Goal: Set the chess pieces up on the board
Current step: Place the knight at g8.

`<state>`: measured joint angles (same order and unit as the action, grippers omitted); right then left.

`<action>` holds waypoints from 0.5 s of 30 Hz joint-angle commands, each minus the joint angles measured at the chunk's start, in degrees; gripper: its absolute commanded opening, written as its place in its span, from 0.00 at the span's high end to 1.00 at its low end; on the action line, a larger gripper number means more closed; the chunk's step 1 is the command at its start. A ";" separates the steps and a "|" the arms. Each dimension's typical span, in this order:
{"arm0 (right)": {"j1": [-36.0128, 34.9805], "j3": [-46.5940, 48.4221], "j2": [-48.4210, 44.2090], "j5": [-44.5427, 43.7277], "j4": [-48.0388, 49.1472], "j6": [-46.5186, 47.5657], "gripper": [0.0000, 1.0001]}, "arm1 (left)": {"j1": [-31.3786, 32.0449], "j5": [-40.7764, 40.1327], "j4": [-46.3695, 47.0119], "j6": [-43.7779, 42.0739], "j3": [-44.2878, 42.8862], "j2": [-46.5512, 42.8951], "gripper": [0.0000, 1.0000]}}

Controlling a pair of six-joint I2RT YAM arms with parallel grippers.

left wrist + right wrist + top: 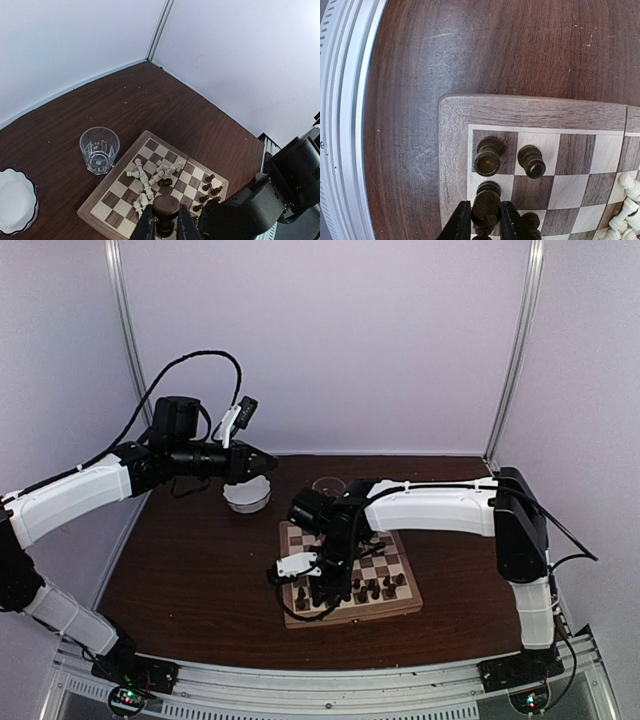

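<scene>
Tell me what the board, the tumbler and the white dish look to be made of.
Board: wood, matte; grain streaks show along its rim and squares. Tumbler: likely clear glass; the tabletop shows through it and its facets glint. White dish: probably glazed ceramic, smooth with a scalloped, dark-edged rim, though plastic is possible.

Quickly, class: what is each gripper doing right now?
Left gripper: closed on a dark chess piece.
Right gripper: straddles a second dark piece on the board; grip cannot be told.
</scene>
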<state>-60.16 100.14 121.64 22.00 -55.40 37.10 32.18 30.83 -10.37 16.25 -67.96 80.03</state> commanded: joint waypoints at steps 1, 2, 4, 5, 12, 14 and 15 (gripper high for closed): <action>-0.48 -0.47 0.40 -0.30 0.54 -0.36 0.77 | -0.55 0.90 2.44 0.36 -0.06 -0.40 0.95; -0.48 -0.46 0.50 -0.14 0.51 -0.44 0.77 | -0.54 0.94 2.41 0.36 -0.06 -0.42 0.95; -0.51 -0.47 0.52 -0.03 0.55 -0.56 0.77 | -0.54 0.90 2.38 0.36 -0.06 -0.42 0.95; -0.56 -0.47 0.50 0.02 0.55 -0.54 0.77 | -0.54 0.90 2.41 0.36 -0.11 -0.50 0.95; -0.57 0.75 -2.29 -0.34 -1.74 -0.16 0.72 | -0.54 0.84 2.01 0.19 -0.24 -0.20 0.95; -0.42 1.46 -4.76 -1.06 -3.21 0.11 0.68 | -0.58 0.88 1.93 0.31 -0.32 -0.07 0.95; -0.23 1.73 -6.34 -1.30 -3.99 0.20 0.66 | -0.56 1.15 2.08 0.54 -0.33 0.01 0.95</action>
<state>-60.42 100.14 121.36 21.98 -56.14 37.10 32.18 30.89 -10.39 16.25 -67.96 80.05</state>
